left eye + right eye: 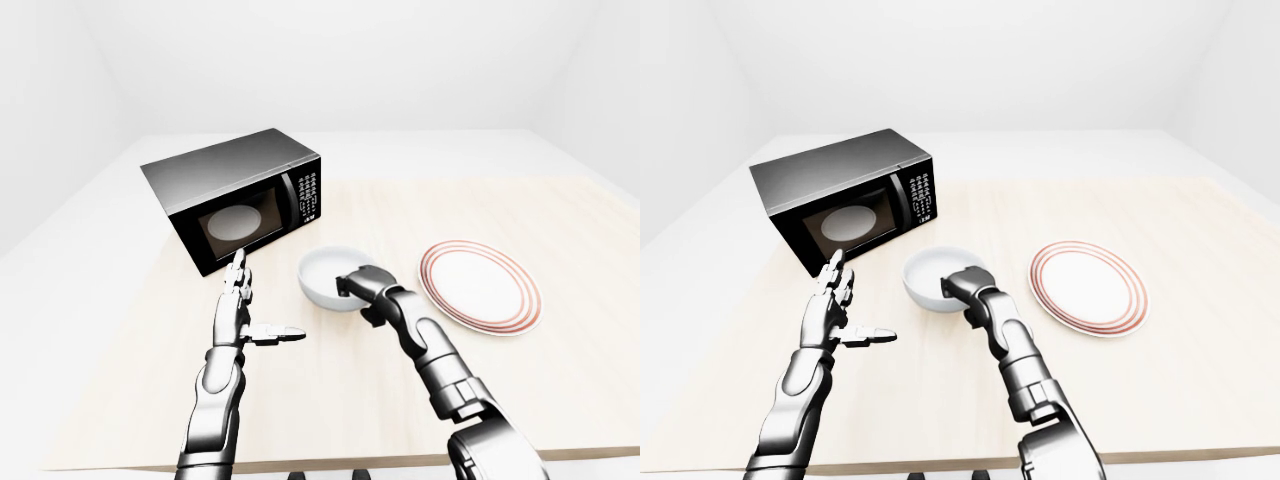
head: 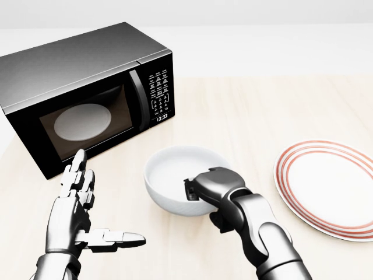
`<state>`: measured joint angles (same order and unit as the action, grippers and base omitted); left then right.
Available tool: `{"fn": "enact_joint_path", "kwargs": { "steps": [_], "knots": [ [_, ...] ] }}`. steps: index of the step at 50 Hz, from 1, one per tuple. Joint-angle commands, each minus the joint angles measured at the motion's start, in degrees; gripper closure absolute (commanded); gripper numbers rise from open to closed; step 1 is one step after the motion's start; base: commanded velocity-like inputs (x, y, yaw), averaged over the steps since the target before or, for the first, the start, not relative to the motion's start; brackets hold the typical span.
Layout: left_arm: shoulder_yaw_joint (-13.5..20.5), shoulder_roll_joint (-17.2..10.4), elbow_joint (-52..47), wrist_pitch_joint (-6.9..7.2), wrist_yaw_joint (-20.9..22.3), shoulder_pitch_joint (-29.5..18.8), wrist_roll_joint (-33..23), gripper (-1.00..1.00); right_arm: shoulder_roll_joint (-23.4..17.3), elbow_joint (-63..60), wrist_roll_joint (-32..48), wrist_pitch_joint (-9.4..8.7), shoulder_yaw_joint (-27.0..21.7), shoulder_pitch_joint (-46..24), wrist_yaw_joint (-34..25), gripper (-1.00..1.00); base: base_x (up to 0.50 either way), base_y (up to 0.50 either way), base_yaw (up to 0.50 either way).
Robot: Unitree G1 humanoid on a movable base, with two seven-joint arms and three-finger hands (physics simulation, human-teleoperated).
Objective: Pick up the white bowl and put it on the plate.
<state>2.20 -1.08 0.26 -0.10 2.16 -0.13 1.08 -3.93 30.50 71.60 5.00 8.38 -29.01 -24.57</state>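
Note:
The white bowl [image 2: 175, 175] is held tilted just above the wooden table [image 2: 245, 111], at the centre of the head view. My right hand [image 2: 204, 189] grips the bowl's near right rim, its fingers curled over the edge. The white plate with red rings [image 2: 332, 186] lies flat on the table to the right of the bowl, a short gap away. My left hand [image 2: 87, 216] is open, its fingers spread and thumb out, hovering above the table left of the bowl and holding nothing.
A black microwave [image 2: 87, 93] with a closed door stands at the upper left, just beyond the bowl and my left hand. The table's near edge [image 1: 330, 462] runs along the bottom of the eye views.

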Motion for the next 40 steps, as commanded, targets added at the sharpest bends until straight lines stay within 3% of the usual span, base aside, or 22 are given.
{"fn": "enact_joint_path", "kwargs": {
  "steps": [1,26,40],
  "knots": [
    [0.0,0.0,0.0,0.0,0.0,0.0,0.0,-1.0,-0.1,0.1,1.0,0.0,-0.2,-0.5,-0.5,1.0,0.0,0.0,0.0],
    [0.0,0.0,0.0,0.0,0.0,0.0,0.0,-1.0,-3.1,-11.2,-4.1,0.0,-4.6,-10.2,3.1,1.0,0.0,0.0,0.0],
    [0.0,0.0,0.0,0.0,0.0,0.0,0.0,-1.0,-8.1,-1.4,2.7,0.0,-5.8,-15.5,15.3,1.0,0.0,0.0,0.0]
  ]
}}
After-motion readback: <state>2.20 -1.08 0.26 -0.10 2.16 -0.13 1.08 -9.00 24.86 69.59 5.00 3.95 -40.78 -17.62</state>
